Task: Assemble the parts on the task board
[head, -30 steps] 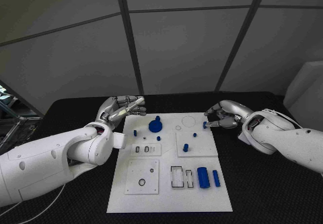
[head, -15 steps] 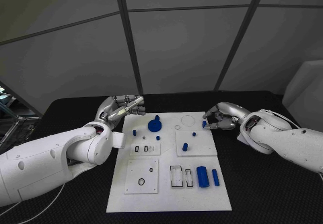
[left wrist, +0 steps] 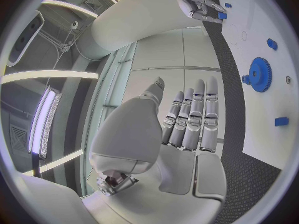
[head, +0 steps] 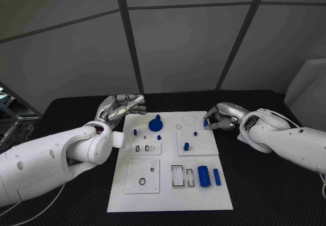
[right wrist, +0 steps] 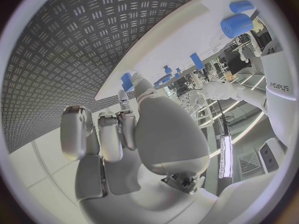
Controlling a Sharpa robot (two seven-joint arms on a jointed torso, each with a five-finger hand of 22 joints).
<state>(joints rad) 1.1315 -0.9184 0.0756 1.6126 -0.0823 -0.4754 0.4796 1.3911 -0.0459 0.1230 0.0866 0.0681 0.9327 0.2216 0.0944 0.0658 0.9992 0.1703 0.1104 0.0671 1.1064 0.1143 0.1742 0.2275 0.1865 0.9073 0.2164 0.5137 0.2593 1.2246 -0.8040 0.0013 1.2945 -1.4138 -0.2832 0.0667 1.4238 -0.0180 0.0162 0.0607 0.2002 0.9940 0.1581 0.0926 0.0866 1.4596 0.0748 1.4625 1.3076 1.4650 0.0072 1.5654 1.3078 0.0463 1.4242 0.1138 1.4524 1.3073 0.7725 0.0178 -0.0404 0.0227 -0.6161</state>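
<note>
Right robot hand (head: 223, 118) sits at the far right corner of the flat white task board (head: 204, 197) in our head view, fingers curled onto a small blue peg (head: 206, 123) that it pinches right at the board's edge. Left robot hand (head: 124, 107) hangs over the black bench (head: 272, 188) just off the far left corner, fingers stretched out flat together, holding nothing. On the board we see a round blue toothed gear (head: 156, 125), short blue pegs standing in the middle, two smooth blue cylinders (head: 204, 177) lying near a dark-rimmed rectangular slot (head: 178, 177), and a small black ring (head: 142, 181) on a raised white panel.

Over to the left wrist view: our silver fingers (left wrist: 193, 117) lie straight and side by side, nothing between them, with the gear (left wrist: 259, 74) on the matte board beyond and the other hand (left wrist: 198, 4) far off at the peg.

Right wrist view now: the metal fingers (right wrist: 99, 134) curl towards the board's edge and a blue piece (right wrist: 127, 79) shows just past the fingertips; the bench here has a woven, ribbed grain.

We judge the step in hand is picking that peg up. Next it wants a clean lift, then careful alignment over a matching hole.
</note>
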